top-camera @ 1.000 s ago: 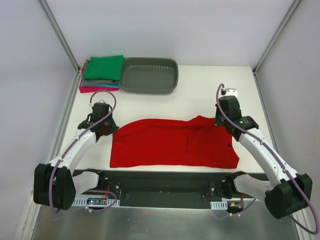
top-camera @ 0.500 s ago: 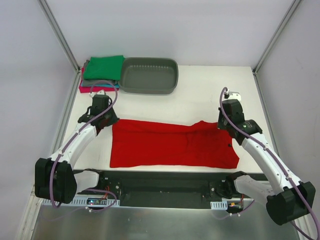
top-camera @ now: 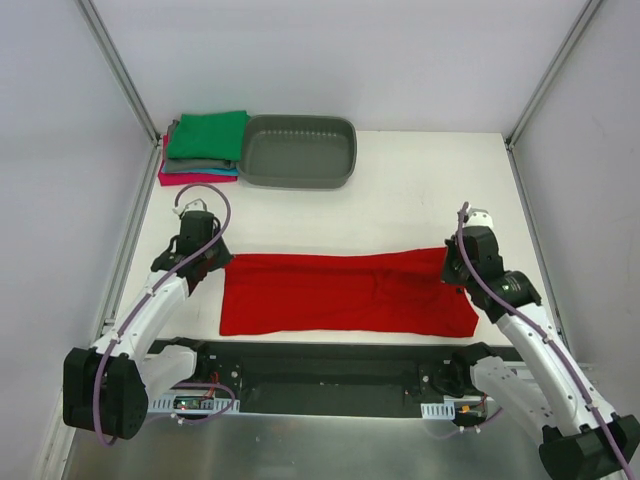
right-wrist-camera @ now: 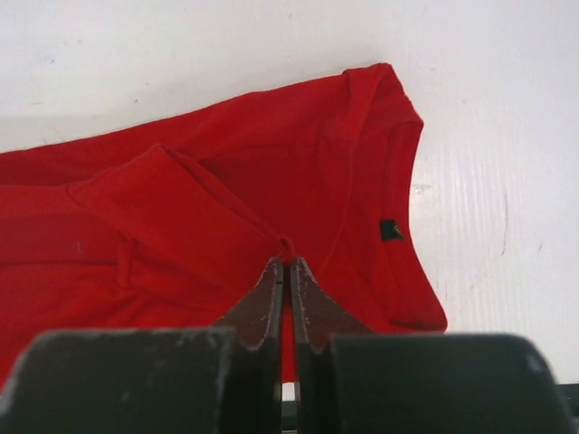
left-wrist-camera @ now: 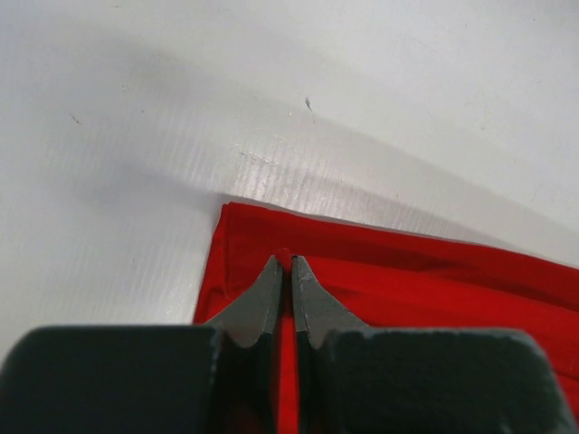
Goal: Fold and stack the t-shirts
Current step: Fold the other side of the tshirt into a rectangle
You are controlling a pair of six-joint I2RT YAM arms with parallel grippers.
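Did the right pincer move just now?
Yes. The right pincer, shut on the red t-shirt, has pulled toward the near edge, away from the grey tub.

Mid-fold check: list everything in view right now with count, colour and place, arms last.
red t-shirt: one, bright red, lying as a long strip across the near side of the table
folded t-shirts: four, green on top of grey, teal and magenta, stacked at the far left corner
tub: one, grey, just right of that stack
table: one, white, under everything
left fingers: one pair, dark, shut on the red t-shirt's left end
right fingers: one pair, dark, shut on its right end, near the collar
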